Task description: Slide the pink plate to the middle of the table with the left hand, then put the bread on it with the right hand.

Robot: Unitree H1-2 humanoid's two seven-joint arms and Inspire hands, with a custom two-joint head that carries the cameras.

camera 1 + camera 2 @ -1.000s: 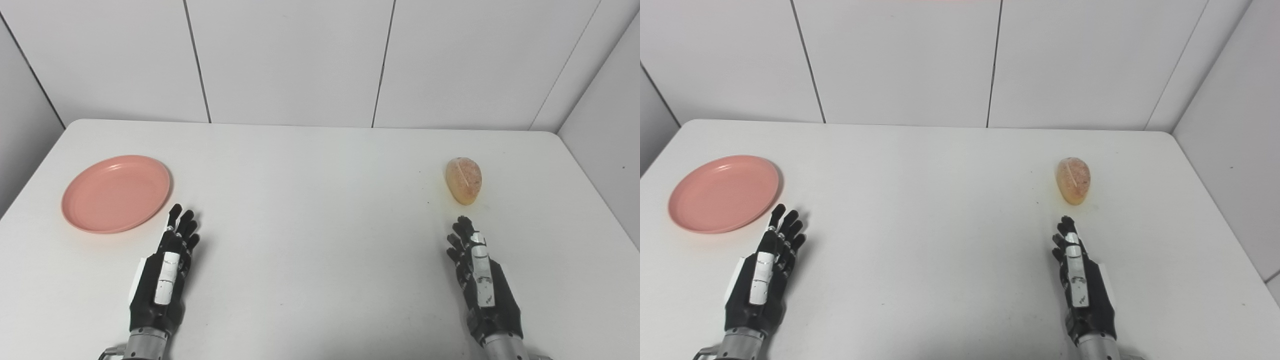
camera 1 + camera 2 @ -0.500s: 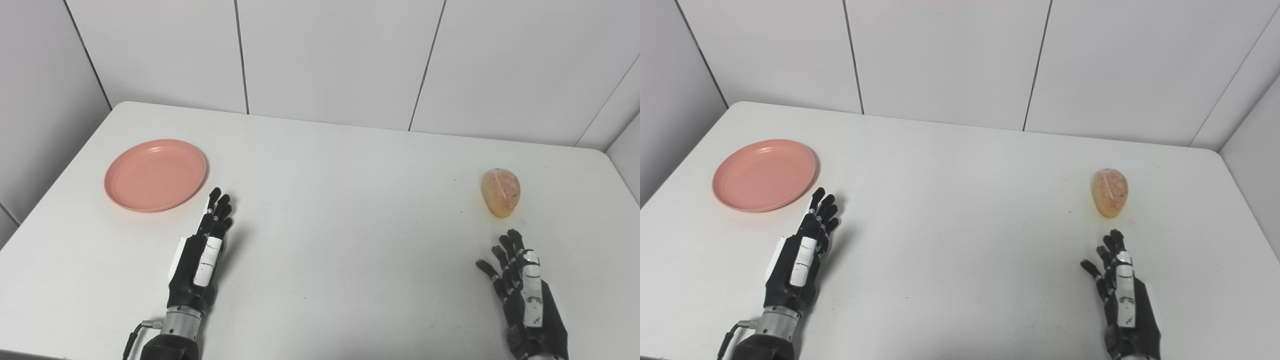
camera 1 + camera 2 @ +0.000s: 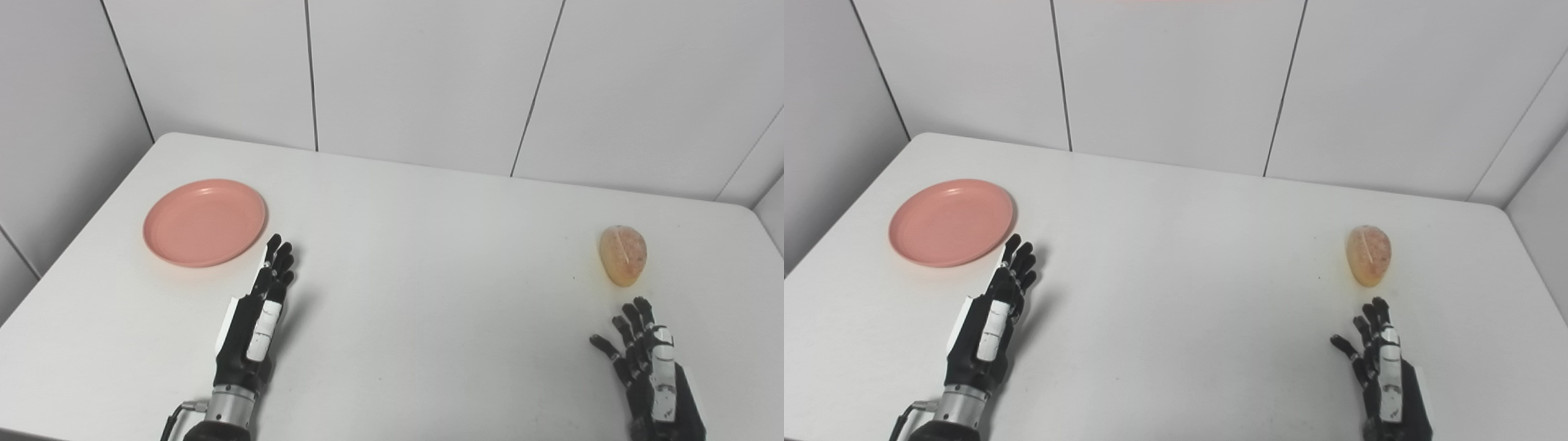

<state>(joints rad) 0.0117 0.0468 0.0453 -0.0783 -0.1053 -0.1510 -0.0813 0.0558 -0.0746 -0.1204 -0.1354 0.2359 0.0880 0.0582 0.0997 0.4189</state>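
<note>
nothing started: round pink plastic plate [image 3: 204, 222] is parked far left on the white table [image 3: 416, 294], left robot hand [image 3: 260, 306] spread empty beside it, rim contact needed next.

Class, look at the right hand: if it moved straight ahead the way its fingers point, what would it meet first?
Probably the bread. The right hand lies open just short of it, fingers aimed roughly at it, with only bare table between them.
</note>
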